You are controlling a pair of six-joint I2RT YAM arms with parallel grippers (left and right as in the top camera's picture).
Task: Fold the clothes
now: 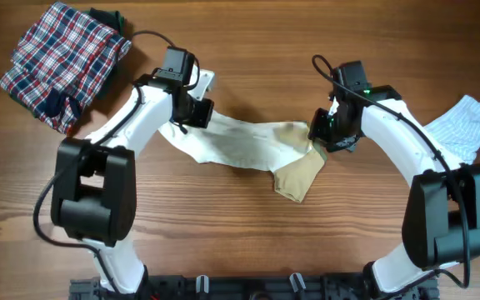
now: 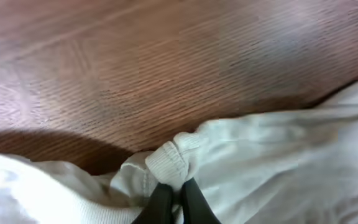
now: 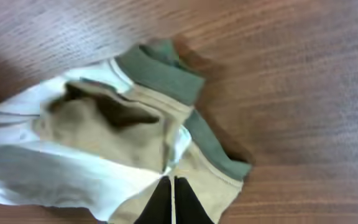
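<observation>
A cream-white top (image 1: pixel 240 142) with tan-beige sleeve parts (image 1: pixel 299 173) hangs stretched between my two grippers over the middle of the table. My left gripper (image 1: pixel 200 114) is shut on its left end; the left wrist view shows the black fingertips (image 2: pixel 161 198) pinching a ribbed white hem (image 2: pixel 169 162). At the right end, my right gripper (image 1: pixel 322 127) is shut on the tan fabric (image 3: pixel 135 134) beside the olive edge (image 3: pixel 166 71), fingertips (image 3: pixel 185 199) pressed together on it. A pale blue striped garment (image 1: pixel 465 125) lies at the far right, partly under the right arm.
A red, white and navy plaid garment (image 1: pixel 61 60) lies bunched at the back left corner. Cables (image 1: pixel 152 37) run from both wrists. A black rail (image 1: pixel 240 287) lines the table's front edge.
</observation>
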